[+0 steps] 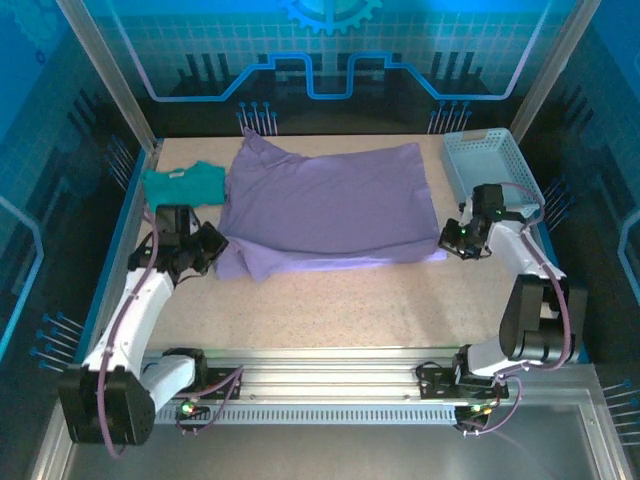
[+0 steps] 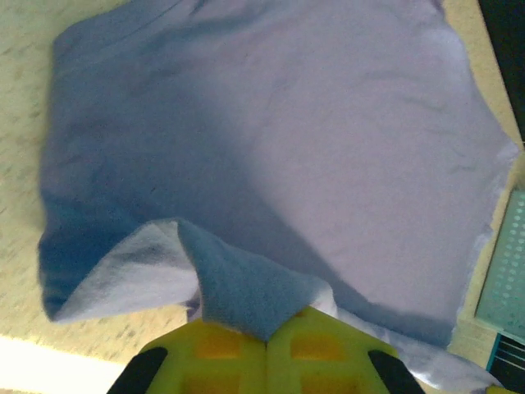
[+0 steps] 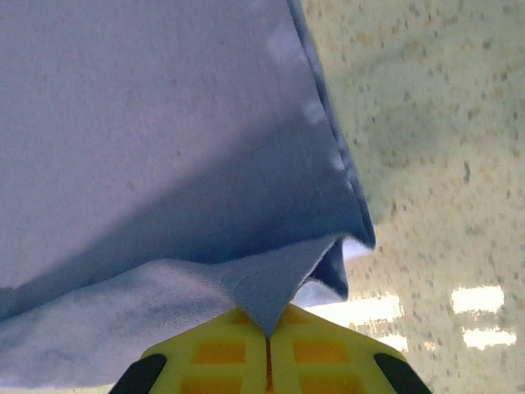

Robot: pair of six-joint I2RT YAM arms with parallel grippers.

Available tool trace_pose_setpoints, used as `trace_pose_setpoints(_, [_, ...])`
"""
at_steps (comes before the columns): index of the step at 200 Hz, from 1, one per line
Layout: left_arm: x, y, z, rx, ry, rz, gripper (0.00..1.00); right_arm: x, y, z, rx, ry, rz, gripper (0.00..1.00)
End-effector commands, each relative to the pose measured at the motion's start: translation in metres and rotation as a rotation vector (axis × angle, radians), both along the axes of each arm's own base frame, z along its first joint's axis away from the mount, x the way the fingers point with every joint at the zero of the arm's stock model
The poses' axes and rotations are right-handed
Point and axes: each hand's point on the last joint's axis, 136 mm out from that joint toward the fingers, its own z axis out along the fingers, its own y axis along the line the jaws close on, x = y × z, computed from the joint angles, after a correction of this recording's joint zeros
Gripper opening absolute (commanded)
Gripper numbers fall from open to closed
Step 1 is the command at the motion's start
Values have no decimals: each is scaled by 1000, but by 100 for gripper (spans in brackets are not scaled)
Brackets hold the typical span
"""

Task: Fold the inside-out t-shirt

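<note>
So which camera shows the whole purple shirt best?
The top external view: nearly the whole purple t-shirt shows, edge to edge. The left wrist view gives a broad stretch of it, the right wrist view a pinched corner.

We see the right gripper (image 3: 267, 336) with its yellow fingers (image 3: 217, 355) pressed together, pinching a pointed corner of the lavender inside-out t-shirt (image 3: 148, 139). The cloth spreads up and to the left, its hemmed edge running down toward the pinched corner (a shadowed fold lies beneath it). To the right is the speckled counter (image 3: 435, 123), with bright reflections (image 3: 476, 300).
</note>
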Motion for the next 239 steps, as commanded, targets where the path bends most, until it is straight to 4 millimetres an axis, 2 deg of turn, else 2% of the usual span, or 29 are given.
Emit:
trace_pose_setpoints(1, [33,-2,27,7,-128,-56,0,20,-2,3,-52,-20,27,7])
trace_pose_setpoints(109, [94,22,20,51,-129,9,0,83,2,-4,-137,-15,54,7])
trace_pose_setpoints(132, [111,28,10,49,-123,44,0,102,2,-11,-160,-6,57,7])
trace_pose_setpoints(157, [133,43,-10,84,-106,99,0,129,4,-18,-178,-10,69,10])
trace_pose_setpoints(171, [148,44,-19,79,-99,100,12,140,4,-22,-191,-1,81,20])
trace_pose_setpoints(185, [156,46,-27,78,-81,100,26,147,6,-20,-204,-12,103,36])
trace_pose_setpoints(200, [157,50,-28,97,-90,113,39,146,5,-9,-236,-30,121,44])
trace_pose_setpoints(215, [149,52,-24,111,-101,126,47,135,7,2,-274,-47,131,46])
trace_pose_setpoints(225, [138,49,-25,104,-109,132,50,122,16,8,-275,-58,150,47])
trace_pose_setpoints(239, [118,36,-24,95,-134,113,55,101,34,6,-262,-57,185,50])
